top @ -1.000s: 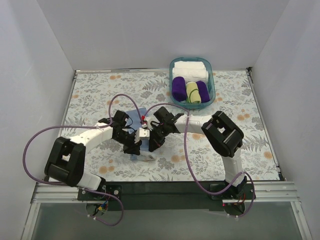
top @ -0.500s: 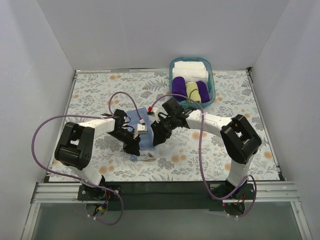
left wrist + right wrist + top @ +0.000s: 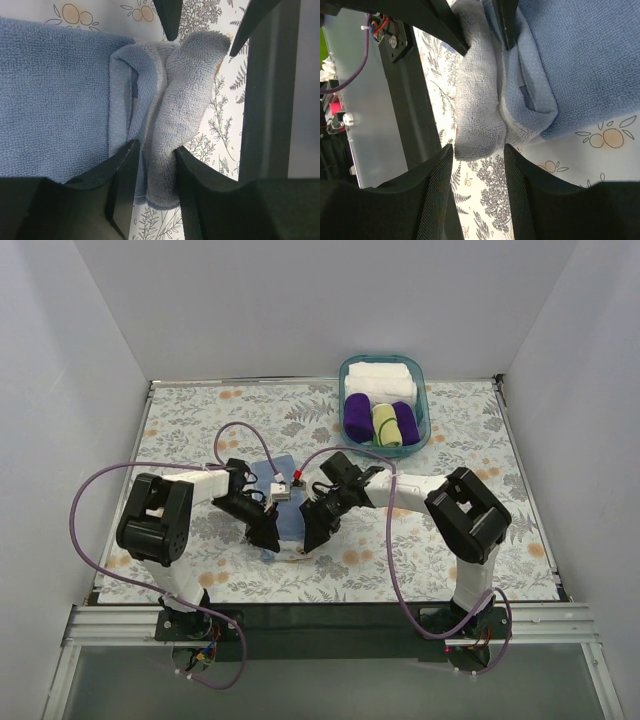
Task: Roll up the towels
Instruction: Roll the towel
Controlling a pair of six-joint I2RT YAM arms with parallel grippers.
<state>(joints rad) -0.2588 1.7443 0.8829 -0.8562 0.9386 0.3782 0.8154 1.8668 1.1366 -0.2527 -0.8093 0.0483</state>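
**Floral table [image 3: 190,425]: blue towel [image 3: 288,520] gripped at its rolled edge**

Patterned cloth covers the table beneath both arms. A teal basket [image 3: 380,358] stands well beyond the right pincer [image 3: 477,146], off to its far right. It holds white folded towels [image 3: 381,379], purple rolls [image 3: 357,414] and, between those rolls, the yellow-green towel [image 3: 386,424], rolled up. The blue towel lies between the two pincers. Its flat part stretches away from them toward the far side, and its near edge is curled into a thick lip. The left pincer [image 3: 156,148] pinches one end of that lip between its fingers; the right pincer, facing it, is closing on the opposite end
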